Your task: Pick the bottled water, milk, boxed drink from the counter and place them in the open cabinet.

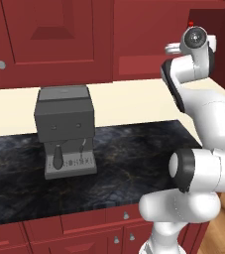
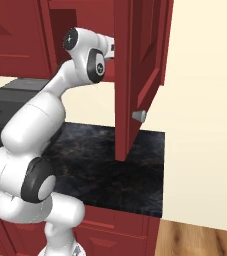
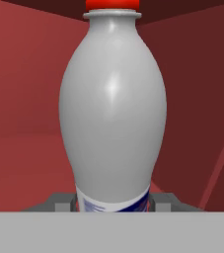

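— Where is the bottled water (image 3: 112, 106)?

— Pinched in the gripper (image 3: 112, 203), seen close in the hand view; its whitish body stands tall between the jaws, red cap at the top of that view, a strip of blue label just above the jaws; dark red walls of the open cabinet (image 3: 29, 99) lie behind and to both sides of it.

— And the claw itself?

— Pressed against the bottle's lower part on both sides; the fingers show on either side of the bottle.

— What do the base cameras give?

— In the left base view the white arm (image 1: 203, 124) rises from the near right and reaches up to the far right, its wrist at the level of the wall cabinets; a spot of red cap (image 1: 191, 23) shows just above the hand. In the right base view the arm reaches into the recess behind a swung-out cabinet door (image 2: 142, 65) with a grey knob.

— Anything else on the counter (image 1: 129, 158)?

— A grey coffee machine (image 1: 64, 129) stands on the glossy black top, to the left, well apart from the arm; red panelled doors (image 1: 49, 34) hang above it.
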